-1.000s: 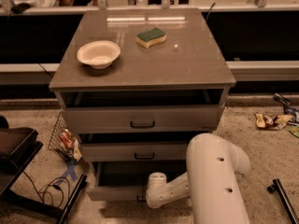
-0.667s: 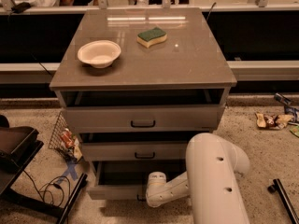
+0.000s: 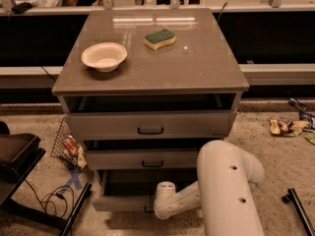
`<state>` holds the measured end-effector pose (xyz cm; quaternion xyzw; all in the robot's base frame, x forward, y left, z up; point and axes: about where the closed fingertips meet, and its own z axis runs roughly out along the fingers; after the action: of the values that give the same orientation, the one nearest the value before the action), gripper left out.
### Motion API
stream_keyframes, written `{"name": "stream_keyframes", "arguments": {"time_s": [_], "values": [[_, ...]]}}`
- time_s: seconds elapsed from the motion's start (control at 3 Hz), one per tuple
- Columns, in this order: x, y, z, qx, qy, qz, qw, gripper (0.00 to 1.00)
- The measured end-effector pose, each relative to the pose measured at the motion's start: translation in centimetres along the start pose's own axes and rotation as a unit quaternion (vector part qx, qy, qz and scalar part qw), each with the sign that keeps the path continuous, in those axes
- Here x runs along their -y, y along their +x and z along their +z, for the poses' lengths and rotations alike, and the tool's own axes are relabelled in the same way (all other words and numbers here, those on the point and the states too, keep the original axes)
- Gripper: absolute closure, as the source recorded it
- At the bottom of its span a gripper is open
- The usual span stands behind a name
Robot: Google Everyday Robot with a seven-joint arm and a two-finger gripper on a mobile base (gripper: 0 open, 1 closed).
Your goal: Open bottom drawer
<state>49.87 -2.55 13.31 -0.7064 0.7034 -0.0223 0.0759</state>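
Note:
The bottom drawer [image 3: 120, 202] is the lowest of the three grey drawers and stands pulled out, showing its dark inside behind the front panel. Its small black handle [image 3: 147, 210] sits at the centre of the front. My gripper [image 3: 153, 208] is at this handle, at the end of my white arm [image 3: 224, 191], which reaches in from the lower right. My wrist [image 3: 165, 200] covers most of the gripper. The middle drawer [image 3: 147, 160] and the top drawer [image 3: 150, 124] are closed.
A white bowl [image 3: 104, 56] and a green-and-yellow sponge [image 3: 160, 38] lie on the cabinet top [image 3: 197, 68]. A wire basket with packets [image 3: 69, 146] stands left of the cabinet. A black stand and cables [image 3: 29, 181] are at the lower left. Wrappers [image 3: 285, 127] lie on the floor at right.

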Motion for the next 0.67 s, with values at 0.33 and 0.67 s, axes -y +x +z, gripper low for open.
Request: {"name": "stream_keyframes", "arguments": {"time_s": [0.33, 0.67], "values": [[-0.04, -0.12, 0.0, 0.0, 0.0, 0.0, 1.0, 1.0], [-0.05, -0.12, 0.01, 0.0, 0.0, 0.0, 1.0, 0.74]]}}
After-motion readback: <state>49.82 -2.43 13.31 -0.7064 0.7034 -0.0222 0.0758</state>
